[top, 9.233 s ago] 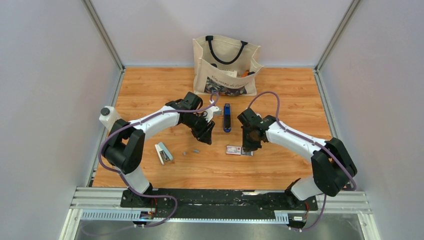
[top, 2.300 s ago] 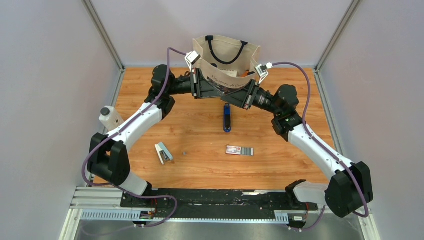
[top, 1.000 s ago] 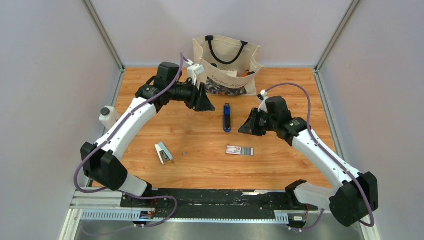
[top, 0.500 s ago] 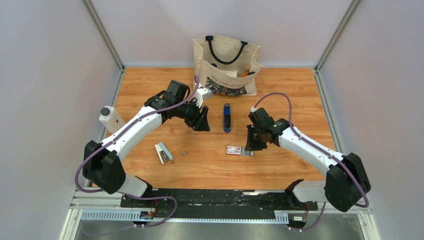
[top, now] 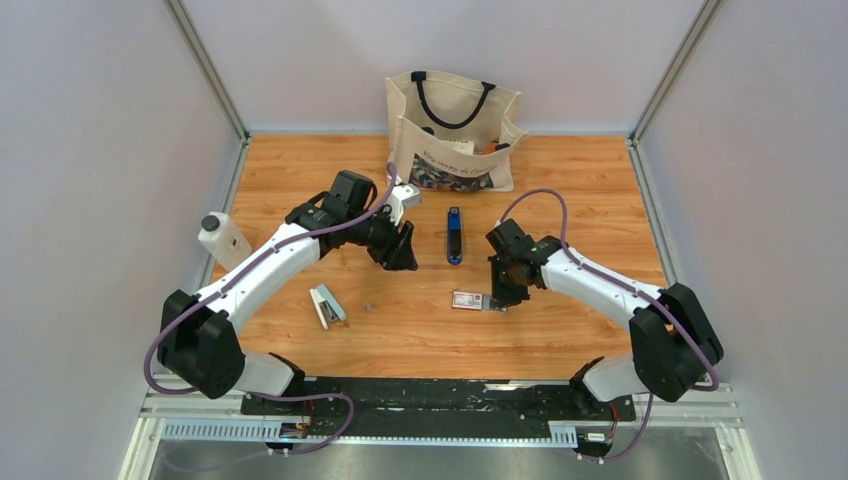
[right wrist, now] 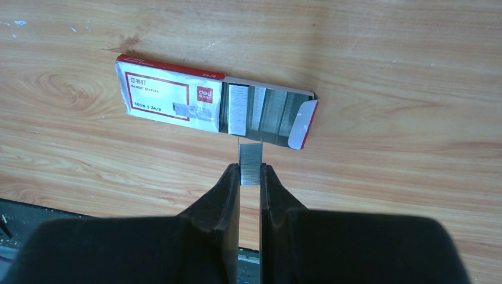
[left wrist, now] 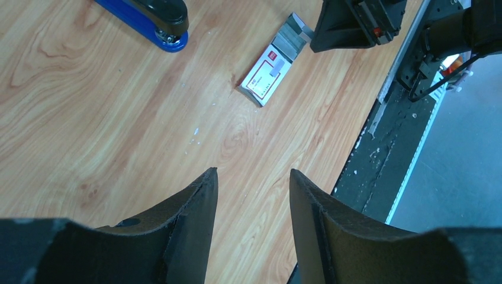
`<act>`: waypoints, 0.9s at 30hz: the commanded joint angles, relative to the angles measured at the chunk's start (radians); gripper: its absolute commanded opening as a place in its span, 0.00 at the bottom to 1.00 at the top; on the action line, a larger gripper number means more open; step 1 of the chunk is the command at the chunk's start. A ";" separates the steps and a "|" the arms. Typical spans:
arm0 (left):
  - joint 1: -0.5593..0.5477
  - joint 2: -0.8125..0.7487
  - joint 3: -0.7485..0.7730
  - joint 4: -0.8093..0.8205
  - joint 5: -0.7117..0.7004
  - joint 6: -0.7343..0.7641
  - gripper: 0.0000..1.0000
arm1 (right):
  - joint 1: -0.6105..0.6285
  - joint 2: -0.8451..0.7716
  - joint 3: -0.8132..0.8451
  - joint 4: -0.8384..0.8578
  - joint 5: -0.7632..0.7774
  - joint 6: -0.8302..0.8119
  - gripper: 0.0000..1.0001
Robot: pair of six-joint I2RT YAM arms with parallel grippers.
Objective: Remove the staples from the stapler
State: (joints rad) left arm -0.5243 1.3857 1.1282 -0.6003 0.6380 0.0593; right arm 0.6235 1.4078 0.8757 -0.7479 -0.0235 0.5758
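Right end effector (right wrist: pixel 250 173) is pinched on a short strip of staples (right wrist: pixel 249 155) at frame centre, just below the open red-and-white box (right wrist: pixel 171 94) on the worktop (right wrist: pixel 385 71). Left end effector (left wrist: pixel 253 178) gapes, empty; the blue stapler (left wrist: pixel 155 18) lies upper left

Your left arm (top: pixel 270 262) stretches forward and inward, elbow raised, wrist tipped down. Your left gripper (left wrist: pixel 251 177) points downward, fingers parted, nothing between them. Your right arm (top: pixel 600 285) bends inward, forearm low. Your right gripper (right wrist: pixel 250 171) points straight down, fingers pinched on thin strip of staples (right wrist: pixel 250 155).
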 commanded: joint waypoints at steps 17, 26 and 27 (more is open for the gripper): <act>-0.006 -0.034 0.008 0.048 0.078 0.016 0.52 | 0.007 0.077 0.025 0.047 0.054 -0.019 0.04; -0.005 -0.033 0.010 0.042 0.089 0.019 0.49 | 0.005 0.089 0.031 0.051 0.051 -0.021 0.04; -0.005 -0.034 0.008 0.042 0.089 0.022 0.49 | 0.007 0.092 0.029 0.053 0.050 -0.021 0.04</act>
State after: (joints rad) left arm -0.5243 1.3853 1.1282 -0.5827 0.6987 0.0586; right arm 0.6262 1.4891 0.8757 -0.7265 0.0090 0.5697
